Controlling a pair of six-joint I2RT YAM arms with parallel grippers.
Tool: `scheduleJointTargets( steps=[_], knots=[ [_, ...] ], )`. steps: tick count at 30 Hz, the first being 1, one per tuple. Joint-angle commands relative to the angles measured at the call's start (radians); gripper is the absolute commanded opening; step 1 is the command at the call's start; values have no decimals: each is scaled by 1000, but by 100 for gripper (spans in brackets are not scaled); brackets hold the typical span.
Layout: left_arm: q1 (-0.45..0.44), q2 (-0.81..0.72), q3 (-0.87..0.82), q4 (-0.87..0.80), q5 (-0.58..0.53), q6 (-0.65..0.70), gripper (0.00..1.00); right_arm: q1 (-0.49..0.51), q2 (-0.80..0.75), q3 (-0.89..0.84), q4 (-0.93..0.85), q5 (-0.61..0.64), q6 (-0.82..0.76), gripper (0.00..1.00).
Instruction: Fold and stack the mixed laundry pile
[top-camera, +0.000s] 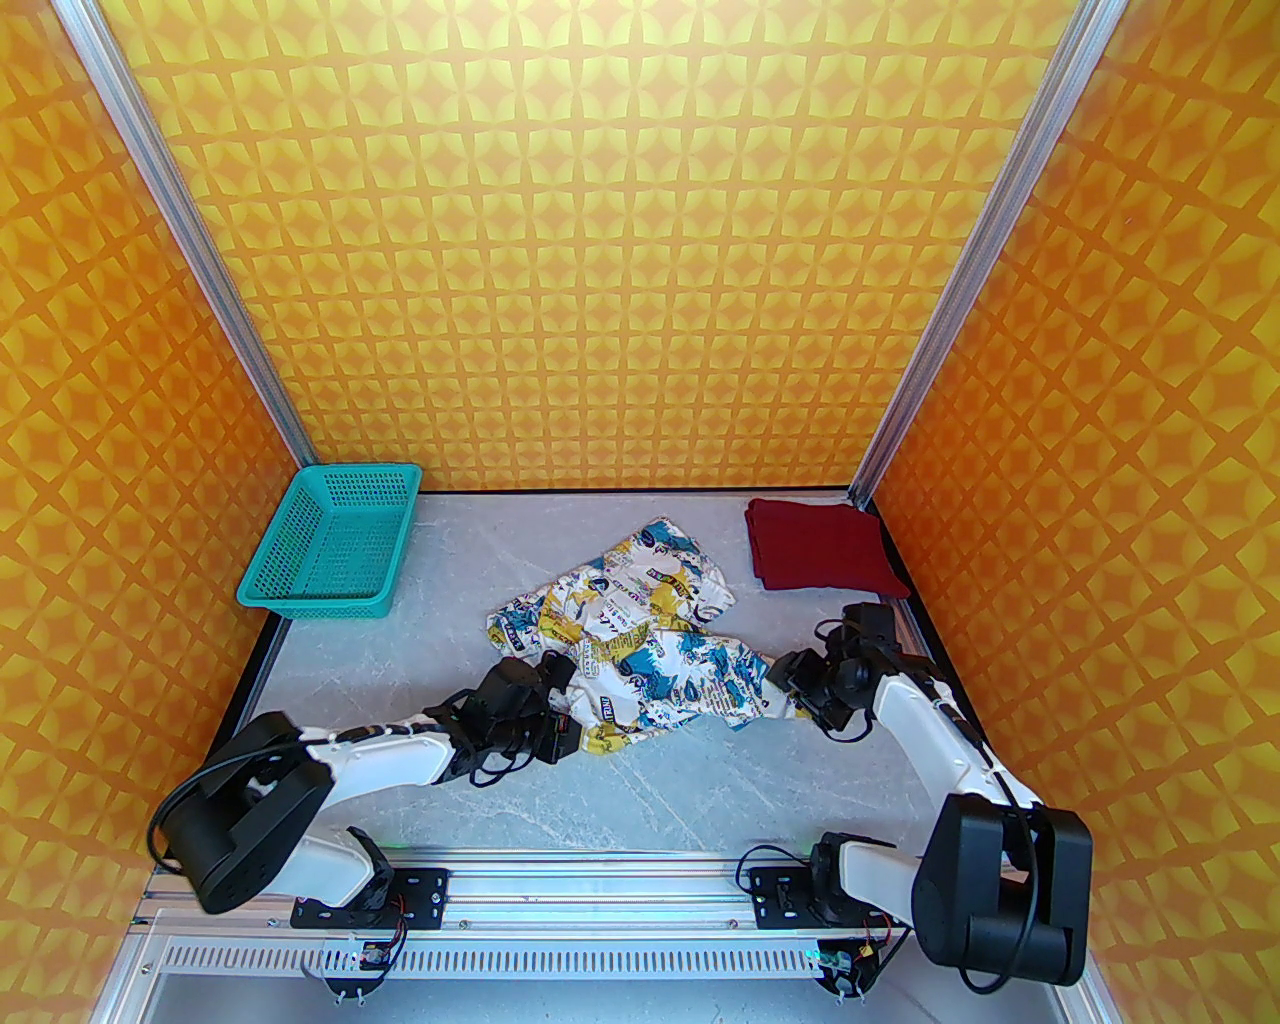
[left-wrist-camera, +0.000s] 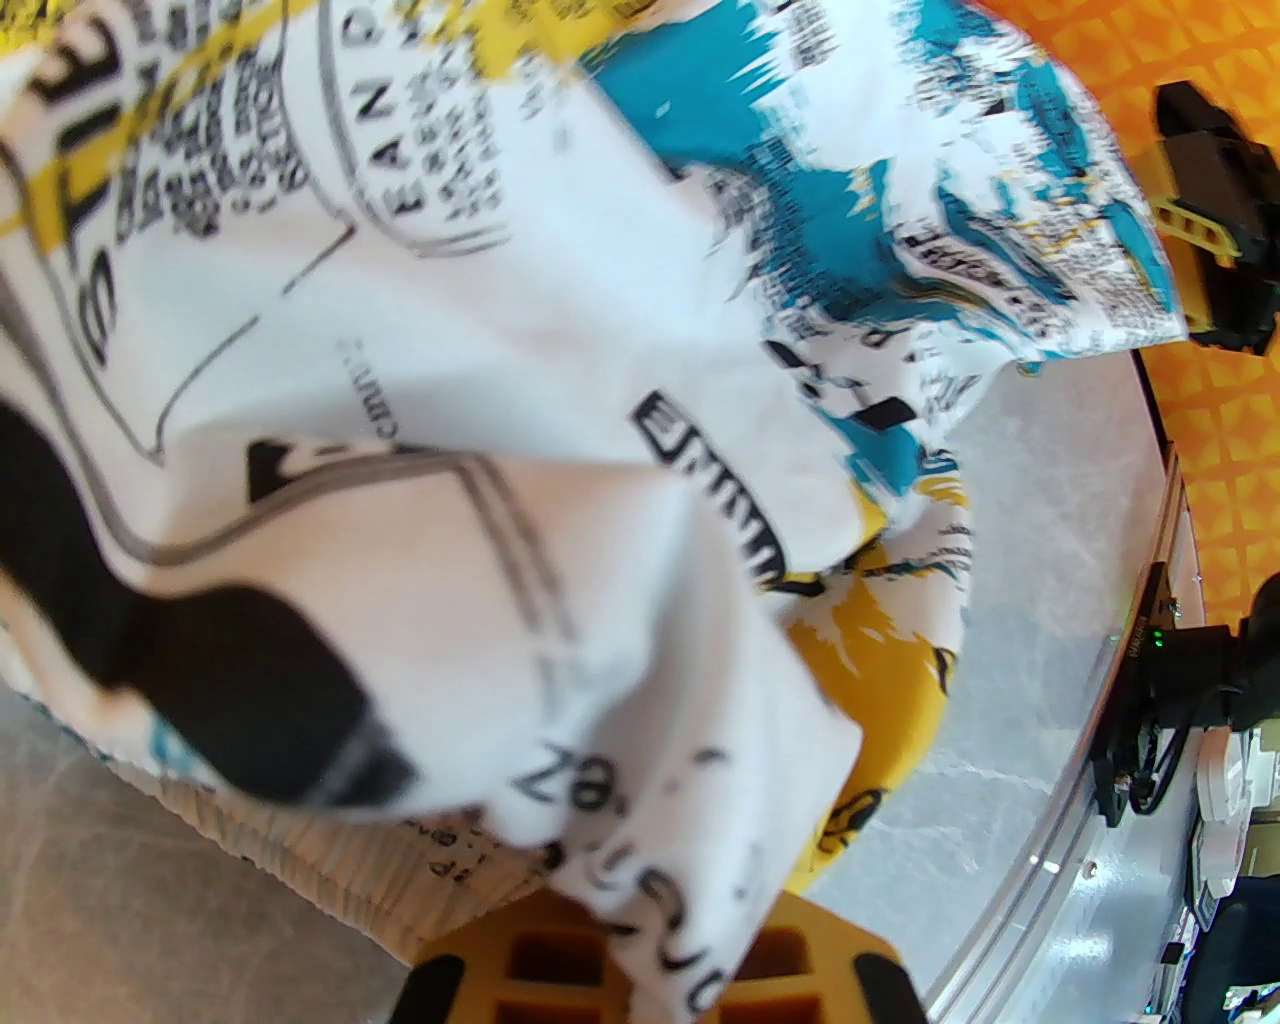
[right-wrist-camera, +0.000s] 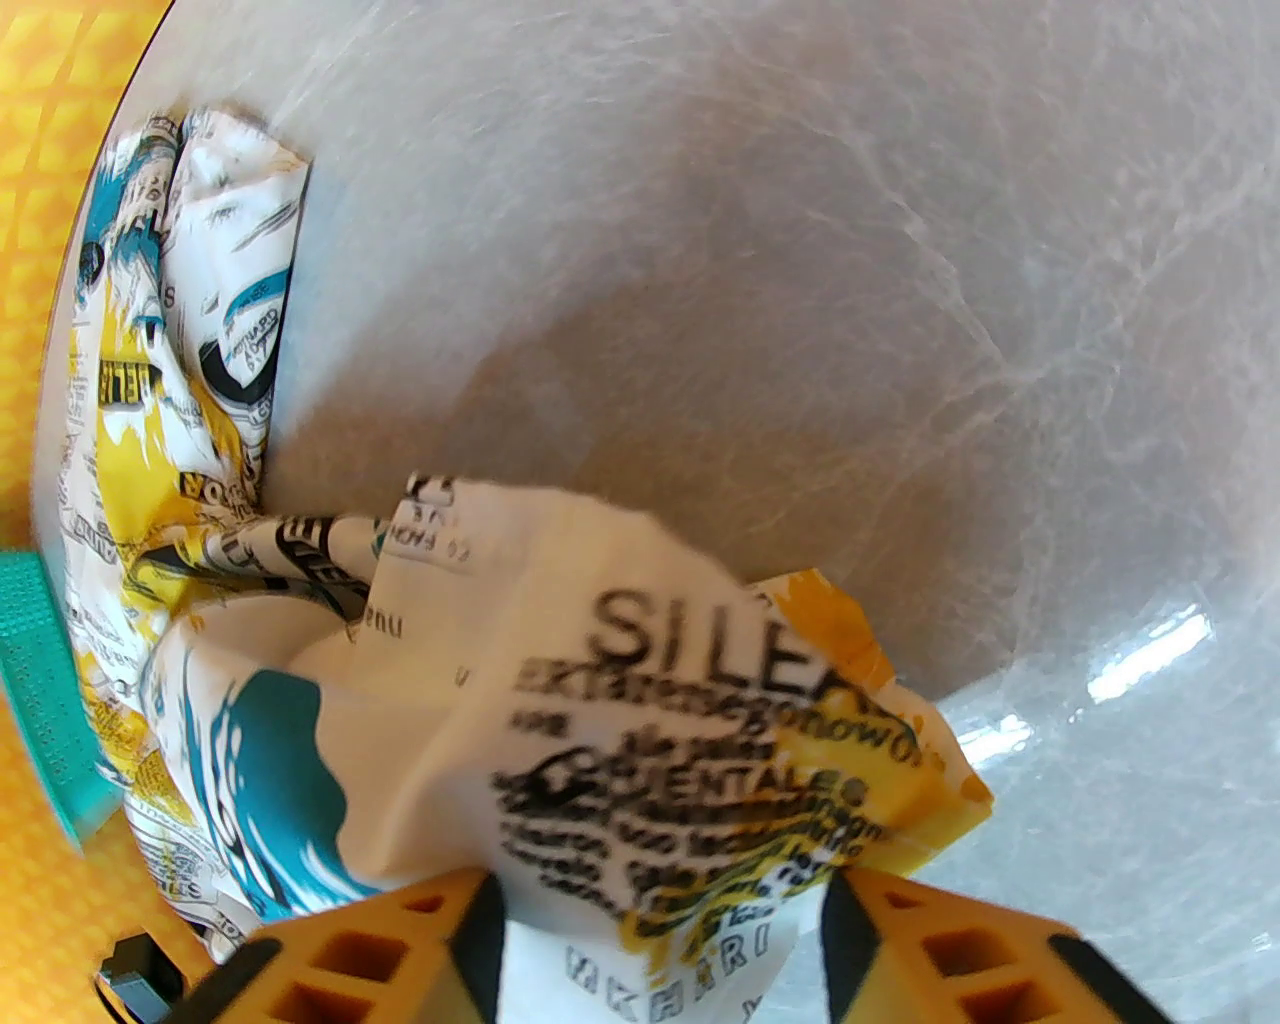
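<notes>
Printed shirt (top-camera: 640, 630) sits bunched mid table (top-camera: 700, 790), red shirt (top-camera: 820, 560) already folded far right. Our left gripper (left-wrist-camera: 680, 975) pinches an edge and right gripper (right-wrist-camera: 660, 930) is open around another, so we'd close it and pull apart evenly, staying low, to flatten it

The basket (top-camera: 325, 540) sits in your table's (top-camera: 700, 780) far left corner, the plain T-shirt (top-camera: 820, 548) in the far right. Between them and nearer you lies the printed garment (top-camera: 650, 630), left gripper (top-camera: 575, 690) at its near left edge, right gripper (top-camera: 785, 690) at its right end.
</notes>
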Motion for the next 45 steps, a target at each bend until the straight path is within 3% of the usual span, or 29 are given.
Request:
scheduleJointTargets(
  steps=[1,4,8,10,12,16,18,23,32,39,45],
  knots=[
    [-4,-95,8,-90,-30,57,0,-64,21,-64,113,-143,118,59],
    [-4,-150,16,-123,-38,90,0,-86,16,-130,226,-238,242,61],
    [-4,-189,39,-158,-50,127,0,-89,17,-167,310,-235,327,61],
    [-5,-206,49,-170,-62,143,0,-89,33,-178,365,-229,363,56],
    [-1,-232,57,-181,-88,160,0,-88,52,-165,374,-179,346,45],
    [27,-340,117,-248,-139,199,0,-88,42,-48,267,-73,221,9],
    [31,-393,171,-291,-167,234,0,-88,4,20,220,-63,175,0],
    [32,-484,347,-412,-195,331,0,-88,-88,235,45,-57,60,0],
    [32,-535,767,-731,-211,479,0,-87,-240,565,-167,-86,17,0],
    [19,-569,939,-873,-161,472,0,-87,-324,683,-247,-120,30,0],
    [18,-610,1065,-973,-120,380,0,-70,-371,837,-403,-92,0,0]
  ],
)
